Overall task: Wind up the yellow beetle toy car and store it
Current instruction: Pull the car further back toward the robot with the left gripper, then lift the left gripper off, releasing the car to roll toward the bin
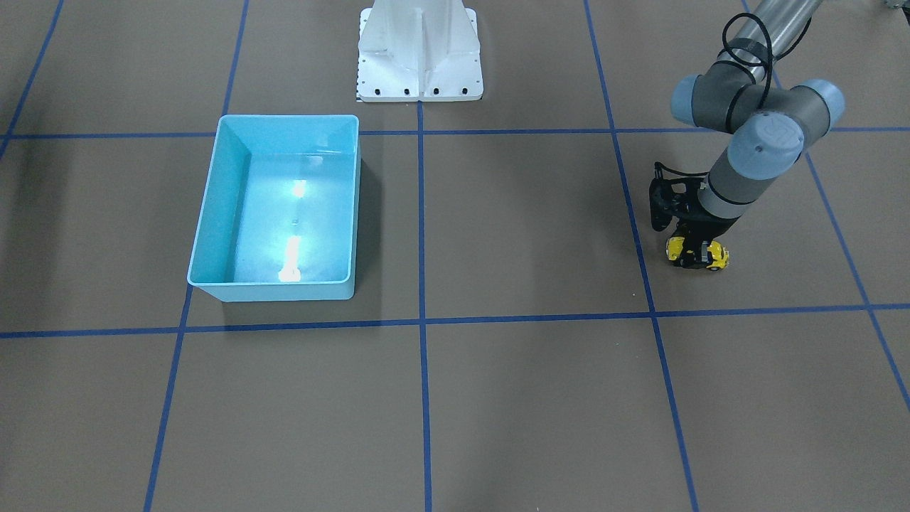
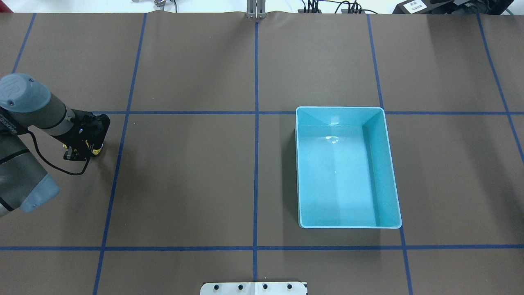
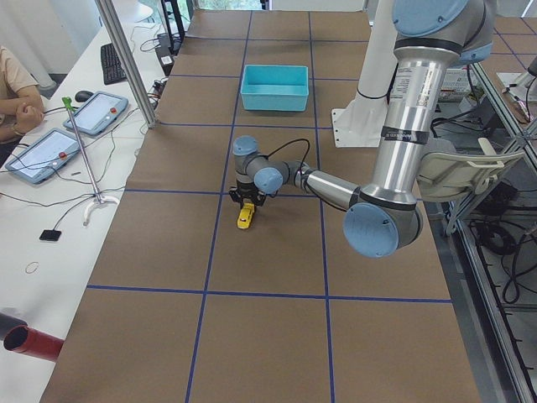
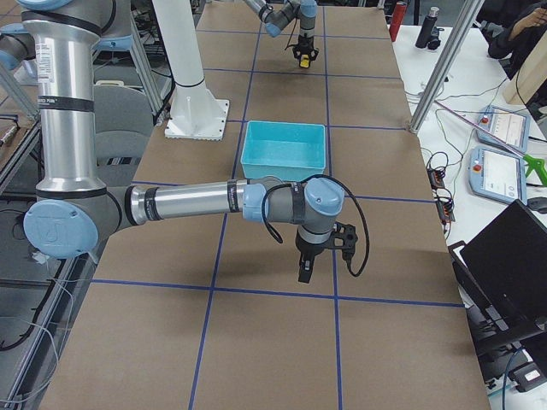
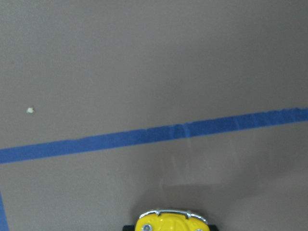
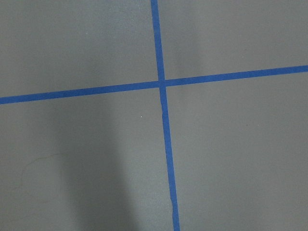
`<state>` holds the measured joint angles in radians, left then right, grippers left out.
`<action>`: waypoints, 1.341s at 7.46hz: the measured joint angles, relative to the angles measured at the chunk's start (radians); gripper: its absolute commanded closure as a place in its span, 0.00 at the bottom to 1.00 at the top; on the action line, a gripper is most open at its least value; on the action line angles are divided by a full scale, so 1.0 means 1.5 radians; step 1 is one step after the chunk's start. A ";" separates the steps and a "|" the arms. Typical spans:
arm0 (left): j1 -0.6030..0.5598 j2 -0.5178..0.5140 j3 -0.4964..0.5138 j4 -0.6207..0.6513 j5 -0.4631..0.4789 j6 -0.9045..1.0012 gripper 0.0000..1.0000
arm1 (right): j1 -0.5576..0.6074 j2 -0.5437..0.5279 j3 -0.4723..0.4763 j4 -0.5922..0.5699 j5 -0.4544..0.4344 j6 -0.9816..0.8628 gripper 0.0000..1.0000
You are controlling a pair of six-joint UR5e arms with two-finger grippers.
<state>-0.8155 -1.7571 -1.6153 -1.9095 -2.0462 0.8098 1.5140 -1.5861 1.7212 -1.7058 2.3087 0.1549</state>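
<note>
While its wheels appear to be resting on the brown table (image 1: 512, 227), the yellow beetle toy car (image 1: 716, 257) is being held low at the robot's far left. Its long axis is lying along the table's length, and one chromed end is being shown at the bottom edge of the left wrist view, pointing toward a strip of blue tape (image 5: 154, 135). The car is being straddled across its short width by the left gripper (image 1: 695, 253), whose fingers appear to be clamped against its flanks. The light blue bin (image 1: 222, 206) is sitting well apart, on the robot's right of the centre line, so a roll along the car's own axis and then a long carry rightward are likely being called for. The right gripper (image 4: 305, 272) is being shown in the right view from the side only, so whether it is open or closed cannot be told.
</note>
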 measured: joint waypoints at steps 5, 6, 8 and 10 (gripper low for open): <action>-0.006 0.002 -0.001 -0.005 0.001 -0.001 0.00 | 0.000 0.000 0.000 0.001 0.000 0.000 0.00; -0.008 0.001 -0.001 -0.005 0.001 -0.001 0.00 | 0.000 0.000 0.000 0.001 0.000 0.000 0.00; -0.009 0.001 -0.002 -0.005 0.001 -0.001 0.00 | 0.000 0.000 -0.001 0.001 -0.001 0.000 0.00; -0.010 0.001 -0.002 -0.005 0.001 0.000 0.00 | 0.000 0.000 -0.001 0.001 -0.001 0.000 0.00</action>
<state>-0.8298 -1.7549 -1.6183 -1.9175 -2.0447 0.8094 1.5140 -1.5862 1.7198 -1.7043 2.3074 0.1549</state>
